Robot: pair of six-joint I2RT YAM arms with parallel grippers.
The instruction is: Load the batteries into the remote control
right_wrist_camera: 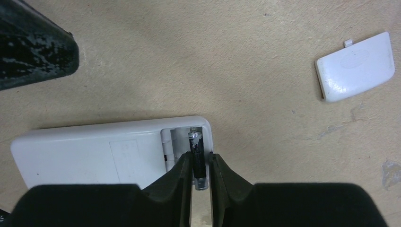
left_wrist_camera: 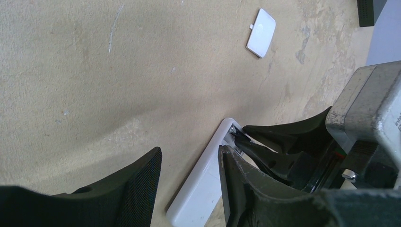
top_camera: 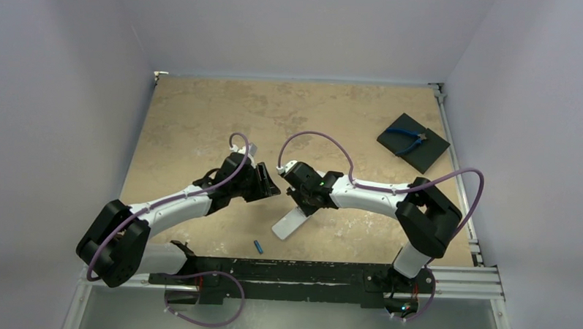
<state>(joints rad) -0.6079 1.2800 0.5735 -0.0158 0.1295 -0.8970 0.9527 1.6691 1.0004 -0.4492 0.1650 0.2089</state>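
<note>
Remote control (right_wrist_camera: pixel 94 151), loading barely under way.
Dark battery (right_wrist_camera: pixel 196 142) pinched in right gripper (right_wrist_camera: pixel 200 161) at open bay (right_wrist_camera: pixel 181 137) (seemingly not seated); blue battery (top_camera: pixel 258 245) loose nearby; left gripper (left_wrist_camera: pixel 189 151) parted, empty.

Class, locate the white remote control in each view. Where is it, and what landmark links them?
Top external: the remote control just below centre, slanting down-left.
Left wrist: it lies bottom centre, slanting up.
Right wrist: it spans lower left to centre.
Shared landmark: the right gripper holding the dark battery at its open end.
</note>
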